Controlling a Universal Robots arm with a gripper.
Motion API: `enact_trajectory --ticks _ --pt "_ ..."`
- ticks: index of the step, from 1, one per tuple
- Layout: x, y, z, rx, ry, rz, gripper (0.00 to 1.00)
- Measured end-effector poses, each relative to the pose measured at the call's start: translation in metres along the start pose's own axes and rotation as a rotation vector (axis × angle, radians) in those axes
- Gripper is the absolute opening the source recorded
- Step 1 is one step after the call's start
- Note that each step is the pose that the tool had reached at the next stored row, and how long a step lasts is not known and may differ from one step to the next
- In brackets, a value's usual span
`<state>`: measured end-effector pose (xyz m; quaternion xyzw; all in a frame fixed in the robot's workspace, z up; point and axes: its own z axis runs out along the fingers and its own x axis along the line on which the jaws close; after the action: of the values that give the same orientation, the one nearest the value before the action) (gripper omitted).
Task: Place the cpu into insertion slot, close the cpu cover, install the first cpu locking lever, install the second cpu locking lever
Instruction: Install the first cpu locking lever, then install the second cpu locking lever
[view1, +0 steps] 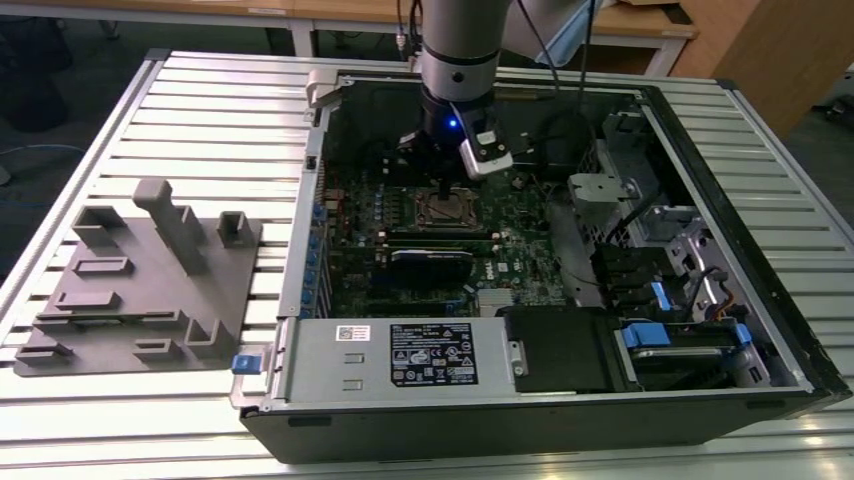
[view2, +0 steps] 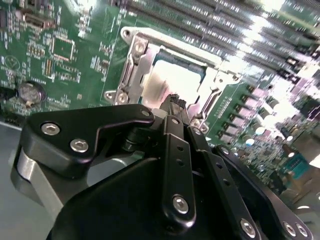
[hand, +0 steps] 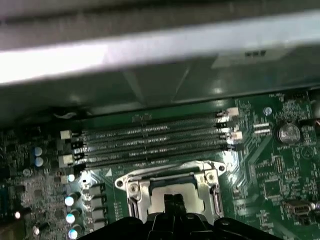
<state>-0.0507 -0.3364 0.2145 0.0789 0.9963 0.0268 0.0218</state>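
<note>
Gripper (view2: 175, 101) tips are drawn together, and you can see nothing pinched between them; they hang right over the cpu (view2: 161, 82). Your chip lies flat inside the insertion slot (view1: 447, 212), pale and silvery, ringed by a metal frame (hand: 134, 189). Whether the tips touch it, you cannot tell. Memory slots (hand: 150, 145) run just beside the socket. The computer case (view1: 534, 425) lies open on the bench (view1: 200, 110), with a grey fixture (view1: 134, 270) at the exterior view's left.
</note>
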Motion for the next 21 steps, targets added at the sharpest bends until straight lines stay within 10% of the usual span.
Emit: enact_trajectory --ticks 6,21 --pt "-0.0001 -0.0004 0.0001 0.0366 -0.0059 -0.002 0.11" --pt "-0.0072 0.0008 -0.0001 0.0372 -0.0057 -0.002 0.11"
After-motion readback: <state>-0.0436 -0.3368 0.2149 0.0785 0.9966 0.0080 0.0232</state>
